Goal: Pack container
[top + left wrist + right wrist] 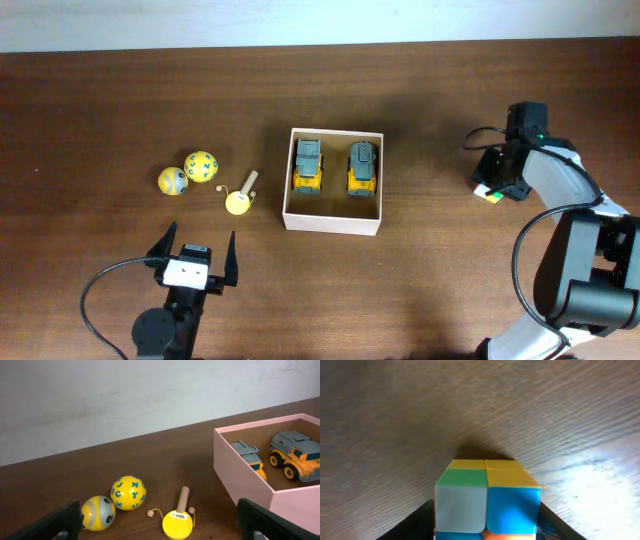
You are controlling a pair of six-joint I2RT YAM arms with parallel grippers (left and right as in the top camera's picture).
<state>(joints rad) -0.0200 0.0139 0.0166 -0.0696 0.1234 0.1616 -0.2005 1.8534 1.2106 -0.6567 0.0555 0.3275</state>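
The box (332, 222), square, shallow and open-topped, with pale outer walls and a brown inside, is set near the middle of the bench (450, 290). Two yellow-and-grey toy trucks are parked in it side by side, upright, their length running from the near edge of the bench to the far edge: the left truck (308, 165) and the right truck (363, 167). A narrow strip of box floor is seen between them.

Left of the box, three small toys lie on the bench. A yellow paddle toy (240, 198) with a short wooden handle is placed just beside the box's left wall without touching it. Further toward the left edge, a yellow ball with blue letters (201, 165) and a yellow-and-grey ball (172, 180) are found close together; whether they touch cannot be told.

The left hand (202, 240) is held near the near edge of the bench, its jaws spread wide apart and gripping nothing, with the three toys in front of it.

Toward the right edge of the bench, well apart from the box, a coloured puzzle cube (487, 497) is clamped by the right hand (503, 175): dark fingers (422, 520) are seen pressed against its two opposite sides. Whether the cube is lifted off the bench cannot be told.
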